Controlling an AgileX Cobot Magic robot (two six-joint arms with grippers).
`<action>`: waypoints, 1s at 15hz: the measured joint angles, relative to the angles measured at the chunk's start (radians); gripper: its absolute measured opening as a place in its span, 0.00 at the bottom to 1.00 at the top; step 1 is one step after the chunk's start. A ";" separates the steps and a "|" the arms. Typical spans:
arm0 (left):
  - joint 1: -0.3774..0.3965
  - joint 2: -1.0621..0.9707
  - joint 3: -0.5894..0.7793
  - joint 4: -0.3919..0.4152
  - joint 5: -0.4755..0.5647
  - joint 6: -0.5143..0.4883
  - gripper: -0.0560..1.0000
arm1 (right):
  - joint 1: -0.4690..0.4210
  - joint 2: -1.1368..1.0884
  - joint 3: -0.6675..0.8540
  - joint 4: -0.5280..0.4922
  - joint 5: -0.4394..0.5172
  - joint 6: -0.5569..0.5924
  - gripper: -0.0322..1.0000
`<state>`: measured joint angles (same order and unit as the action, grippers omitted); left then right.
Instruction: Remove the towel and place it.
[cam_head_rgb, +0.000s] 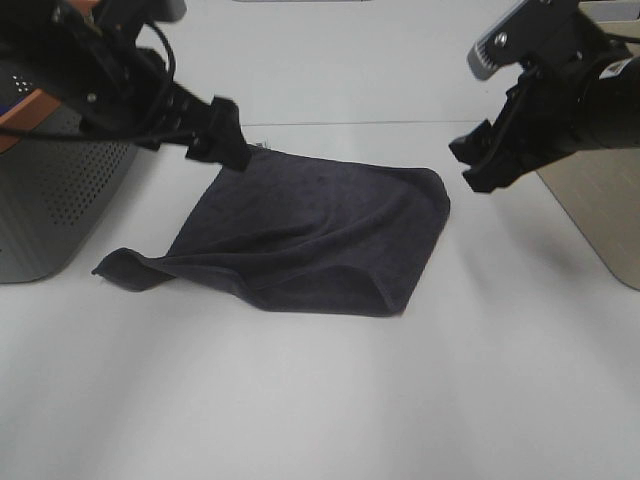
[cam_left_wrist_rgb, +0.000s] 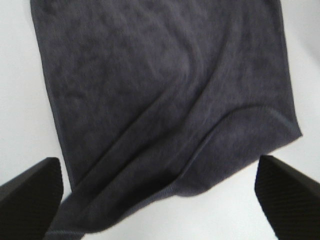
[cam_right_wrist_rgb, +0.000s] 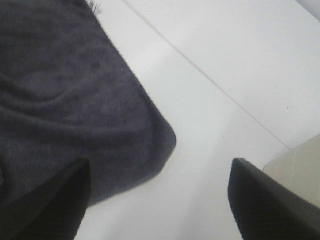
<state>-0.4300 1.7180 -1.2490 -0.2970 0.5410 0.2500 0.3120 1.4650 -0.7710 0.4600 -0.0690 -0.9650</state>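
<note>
The towel (cam_head_rgb: 300, 235) lies loose on the white table (cam_head_rgb: 320, 400), a little above the centre of the exterior high view. It is dark charcoal terry, roughly square, turned like a diamond with corners toward 10, 2, 5 and 8 o'clock. It is not flat: soft ridges run across it, the near hem folds over itself toward 5 o'clock, and the 8 o'clock corner trails out in a thin flap. A few pale threads show at the 10 o'clock corner; I cannot make out a tag.

Judging from how it lies, the placing step looks done or nearly done, with the cloth set down and nothing holding it. The next move, I judge, calls for both arms to lift clear without catching a hem, or for smoothing if a neater lay is wanted.

The left gripper (cam_head_rgb: 228, 140) hangs just over the 10 o'clock corner, jaws wide; in the left wrist view the cloth lies below and between its fingers (cam_left_wrist_rgb: 30, 195), ungrasped. The right gripper (cam_head_rgb: 485, 165) hovers just off the 2 o'clock corner, partly open and empty. A grey perforated basket (cam_head_rgb: 50, 200) stands at 9 o'clock, and a beige bin (cam_head_rgb: 595, 210) at 3 o'clock.
</note>
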 joint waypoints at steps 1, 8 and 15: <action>0.000 0.000 -0.064 0.052 0.020 -0.059 0.98 | -0.003 -0.013 -0.036 0.051 0.029 0.035 0.75; 0.124 0.000 -0.456 0.421 0.316 -0.374 0.98 | -0.027 -0.005 -0.459 -0.104 0.470 0.475 0.75; 0.383 -0.001 -0.648 0.344 0.652 -0.315 0.98 | -0.030 0.222 -1.079 -0.620 1.250 0.957 0.75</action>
<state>-0.0470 1.7170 -1.8970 0.0470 1.1930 -0.0650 0.2820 1.6870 -1.8500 -0.1600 1.1810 -0.0080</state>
